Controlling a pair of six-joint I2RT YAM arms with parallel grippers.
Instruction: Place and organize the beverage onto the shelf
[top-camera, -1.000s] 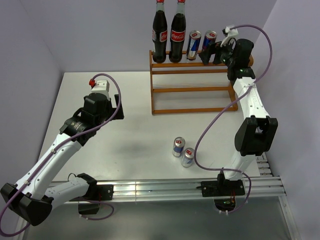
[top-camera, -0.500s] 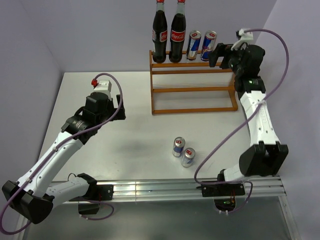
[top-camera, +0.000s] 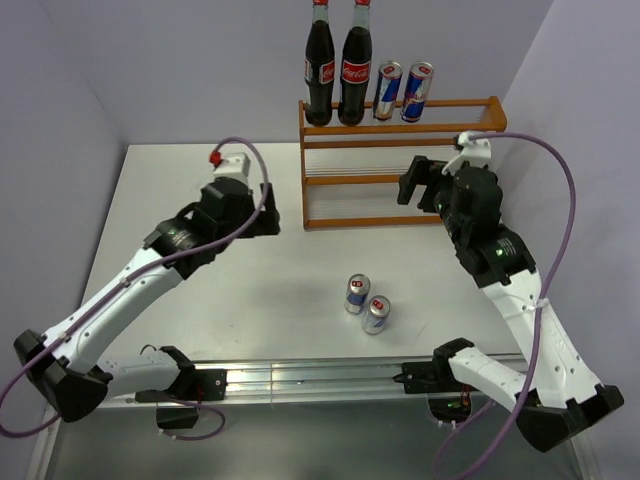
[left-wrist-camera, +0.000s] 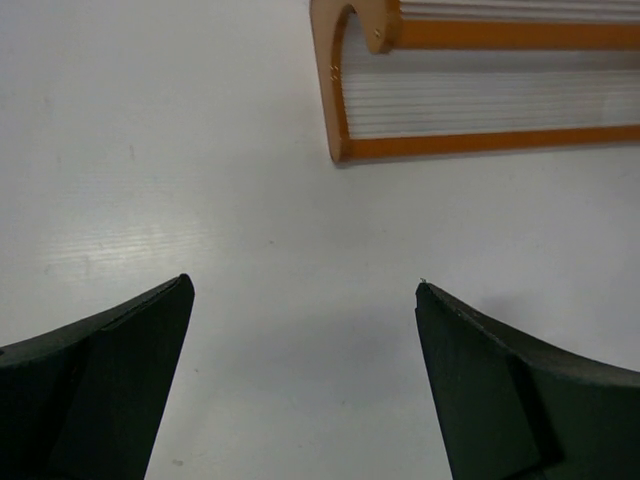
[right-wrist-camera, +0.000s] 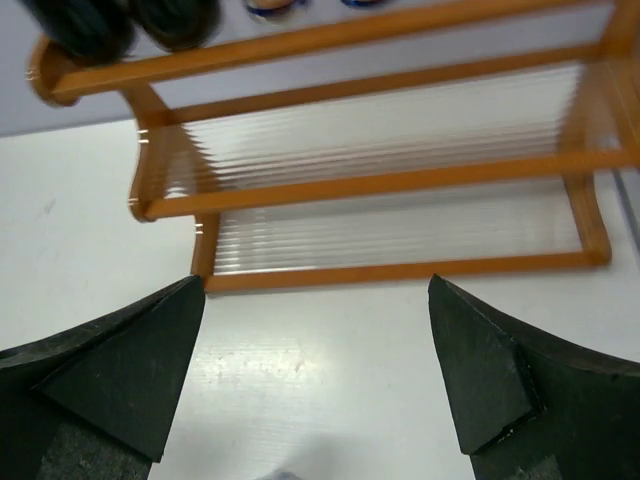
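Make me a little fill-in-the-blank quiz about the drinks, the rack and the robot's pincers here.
On its top tier the shelf holds two cola bottles and ___ cans.
The number of loose cans standing on the table is ___.
The left pincer and the right pincer are both ___, holding nothing.
Missing words: two; two; open.

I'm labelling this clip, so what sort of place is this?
Probably a robot lab test cell: left arm and right arm bolted to a rail on a white table, plain walls close around, and one small shelf with drinks.
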